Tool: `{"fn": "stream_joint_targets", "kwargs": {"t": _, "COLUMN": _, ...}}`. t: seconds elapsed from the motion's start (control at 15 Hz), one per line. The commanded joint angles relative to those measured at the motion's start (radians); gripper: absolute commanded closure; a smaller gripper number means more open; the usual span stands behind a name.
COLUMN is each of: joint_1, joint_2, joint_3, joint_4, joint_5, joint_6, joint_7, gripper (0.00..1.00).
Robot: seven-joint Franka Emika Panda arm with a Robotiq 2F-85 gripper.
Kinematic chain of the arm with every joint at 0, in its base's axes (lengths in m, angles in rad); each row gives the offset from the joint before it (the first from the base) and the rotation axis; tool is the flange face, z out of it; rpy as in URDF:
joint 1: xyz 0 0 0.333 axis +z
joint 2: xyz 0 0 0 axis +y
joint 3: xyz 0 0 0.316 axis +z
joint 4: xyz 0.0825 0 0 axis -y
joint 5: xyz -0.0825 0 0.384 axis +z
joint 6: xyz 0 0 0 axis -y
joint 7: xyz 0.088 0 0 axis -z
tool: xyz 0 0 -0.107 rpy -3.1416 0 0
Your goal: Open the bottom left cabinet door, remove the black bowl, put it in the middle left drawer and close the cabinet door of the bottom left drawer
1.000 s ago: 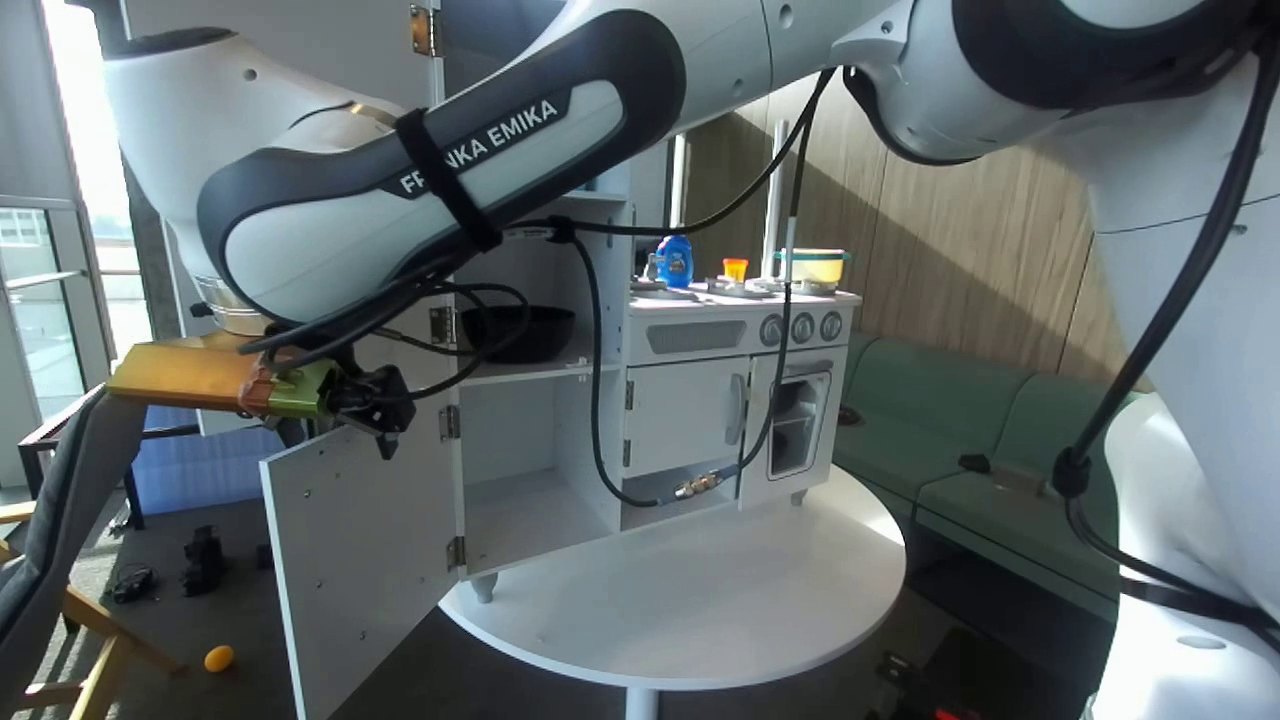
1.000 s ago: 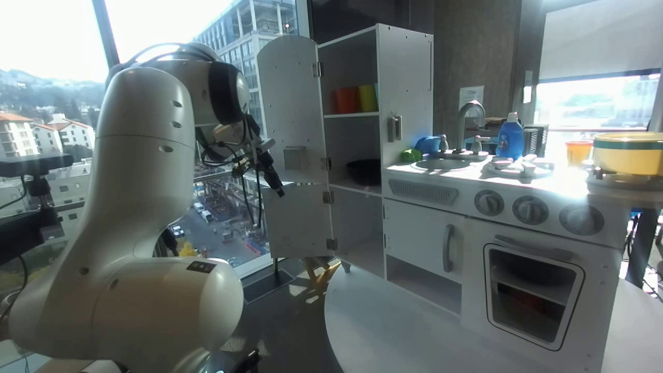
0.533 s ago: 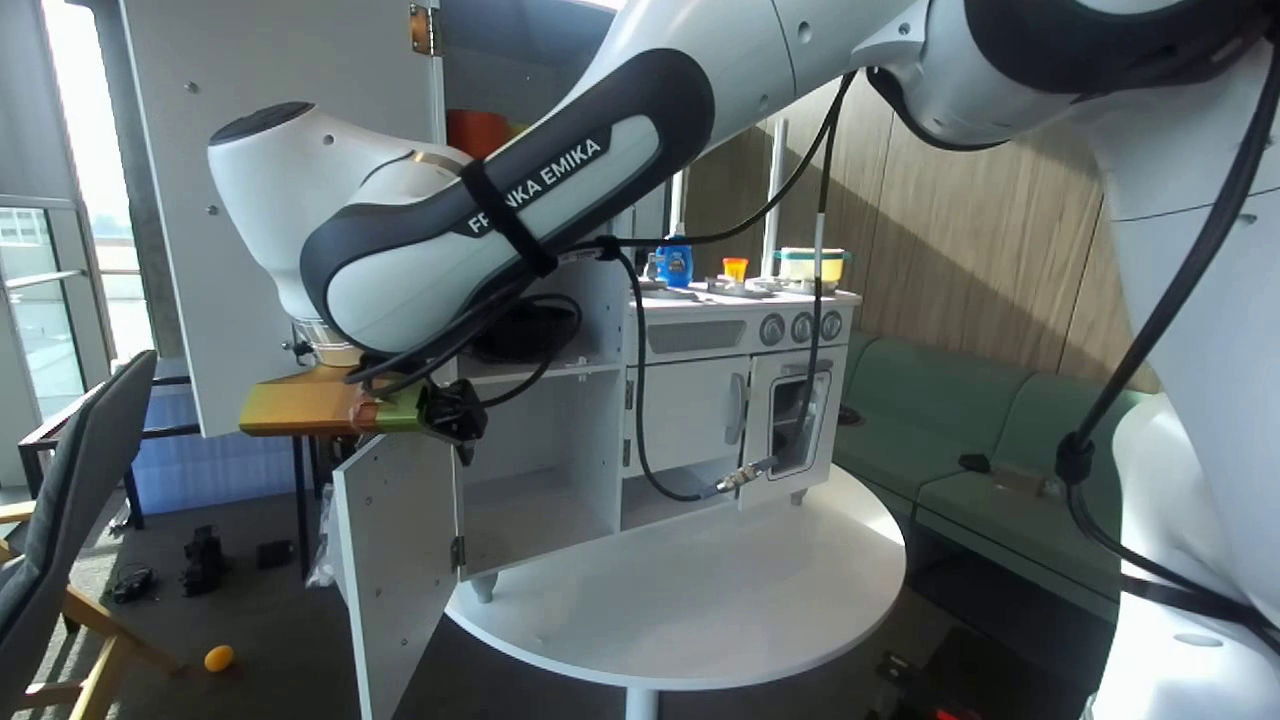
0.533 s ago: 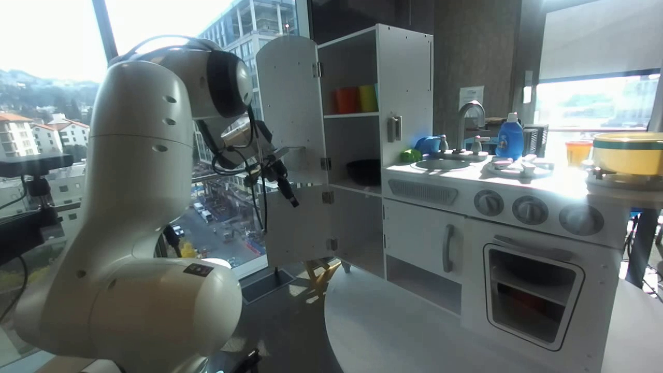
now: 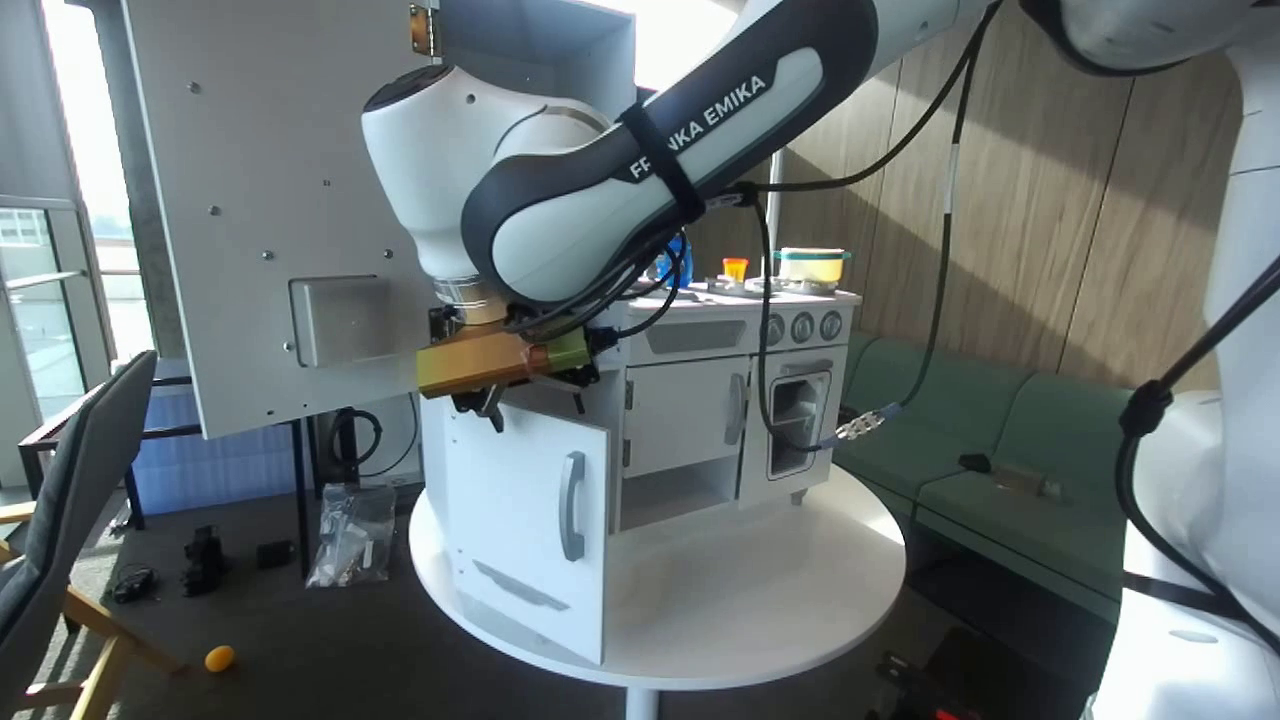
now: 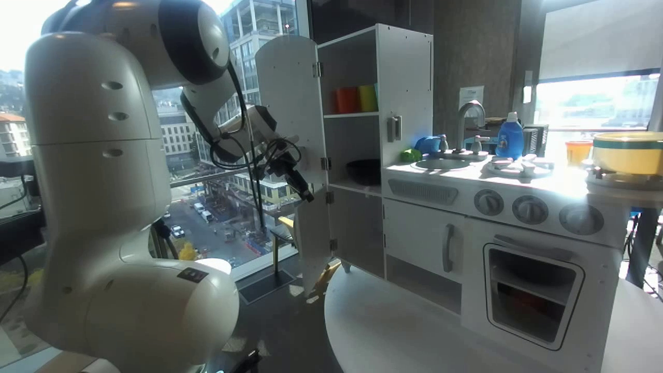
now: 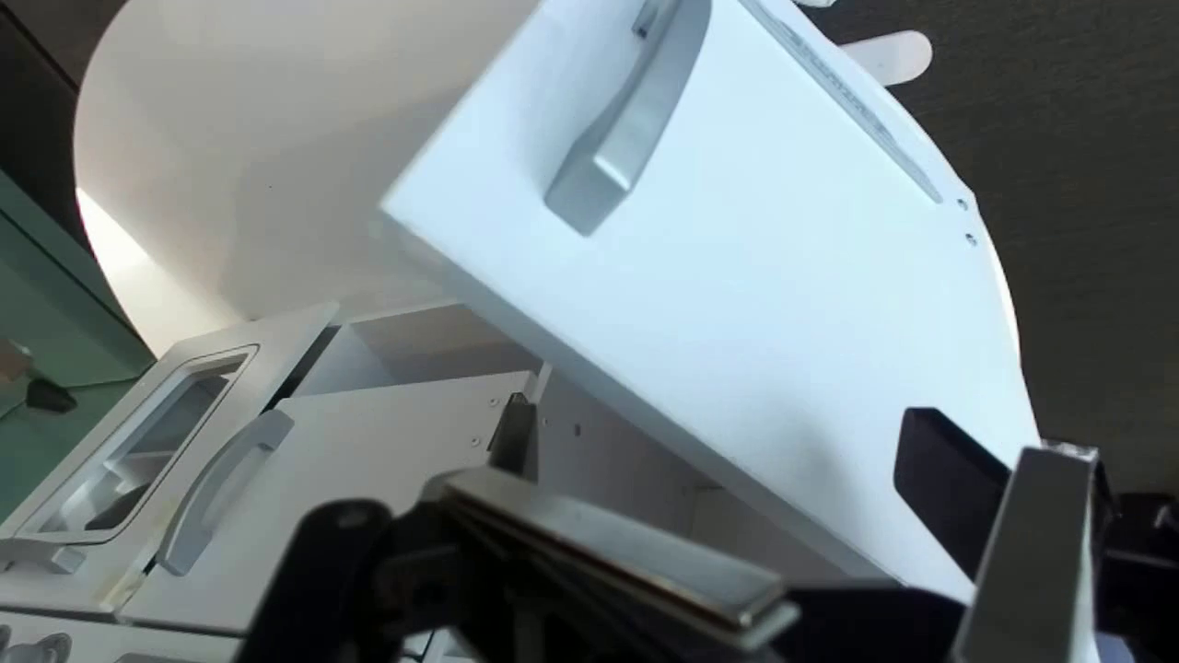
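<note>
Low on the tall cabinet (image 6: 405, 93), the bottom left cabinet door (image 5: 515, 500) juts out, long axis upright, free edge pointing outward; the spread gripper (image 5: 539, 415) hides its upper hinge corner. The cabinet's wall partly hides the black bowl (image 6: 364, 172).

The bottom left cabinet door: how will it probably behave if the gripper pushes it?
The door will probably swing, since hinges hold one side. It should be stiff, looking flat and fairly thick. Its smooth-looking face may be slippery.
</note>
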Motion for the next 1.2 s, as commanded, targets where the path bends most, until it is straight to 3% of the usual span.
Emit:
{"fn": "stream_joint_targets", "kwargs": {"t": 0.0, "joint_1": -0.065, "joint_2": -0.124, "joint_3": 0.026, "joint_4": -0.126, "joint_5": -0.04, "joint_6": -0.014, "joint_7": -0.114, "gripper": 0.0}}
{"fn": "stream_joint_targets", "kwargs": {"t": 0.2, "joint_1": -0.114, "joint_2": -0.141, "joint_3": 0.023, "joint_4": -0.176, "joint_5": -0.106, "joint_6": 0.02, "joint_7": -0.11, "gripper": 0.0}}
{"fn": "stream_joint_targets", "kwargs": {"t": 0.4, "joint_1": -0.129, "joint_2": -0.208, "joint_3": 0.033, "joint_4": -0.243, "joint_5": -0.005, "joint_6": 0.061, "joint_7": -0.212, "gripper": 0.0}}
{"fn": "stream_joint_targets", "kwargs": {"t": 0.67, "joint_1": -0.115, "joint_2": -0.335, "joint_3": 0.079, "joint_4": -0.302, "joint_5": 0.04, "joint_6": 0.098, "joint_7": -0.271, "gripper": 0.0}}
{"fn": "stream_joint_targets", "kwargs": {"t": 1.0, "joint_1": -0.118, "joint_2": -0.424, "joint_3": 0.159, "joint_4": -0.268, "joint_5": 0.125, "joint_6": 0.112, "joint_7": -0.275, "gripper": 0.0}}
{"fn": "stream_joint_targets", "kwargs": {"t": 1.13, "joint_1": -0.114, "joint_2": -0.448, "joint_3": 0.159, "joint_4": -0.266, "joint_5": 0.196, "joint_6": 0.125, "joint_7": -0.335, "gripper": 0.0}}
